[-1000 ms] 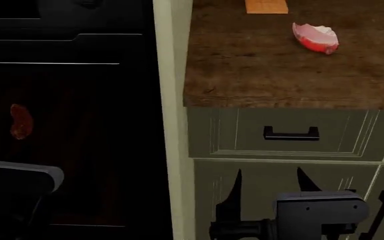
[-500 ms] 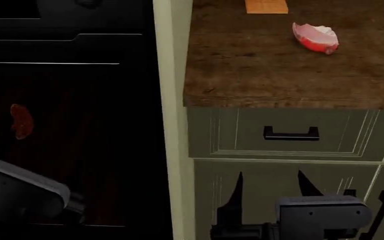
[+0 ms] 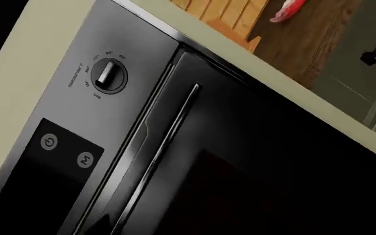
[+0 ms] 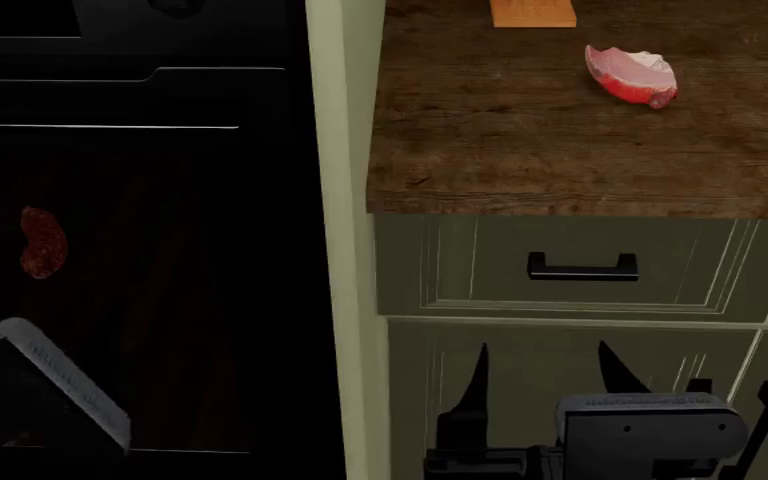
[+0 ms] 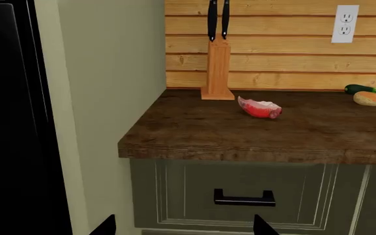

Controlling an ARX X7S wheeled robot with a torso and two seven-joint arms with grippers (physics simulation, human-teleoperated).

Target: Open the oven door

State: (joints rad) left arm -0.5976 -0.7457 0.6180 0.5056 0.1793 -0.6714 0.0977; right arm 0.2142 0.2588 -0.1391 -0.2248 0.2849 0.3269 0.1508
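From the left wrist camera, the oven door (image 3: 253,166) fills most of the frame as a glossy black panel, shut, with a long slim handle bar (image 3: 155,161) running just beside its upper edge. Beside it sits the control panel with a round knob (image 3: 109,76) and two touch buttons (image 3: 67,151), and past the pale frame a strip of wooden countertop (image 3: 305,44) shows; only a dark fingertip of the left gripper appears here, so I cannot tell how it stands. In the head view, the oven door takes the left side, with a reddish piece of food behind its glass; the left arm (image 4: 51,385) shows only as a grey tilted body low in front of the door. A pale cabinet post (image 4: 344,250) separates oven from countertop, where a red-and-white piece of meat (image 4: 632,75) lies. Under it is an olive drawer with a black handle (image 4: 583,266). The right gripper (image 4: 544,370) points up before the lower cabinet front, fingers spread wide — holding nothing. The right wrist camera shows a knife block (image 5: 217,68) against the plank wall, an outlet (image 5: 346,22), and vegetables (image 5: 365,95) at the far side.
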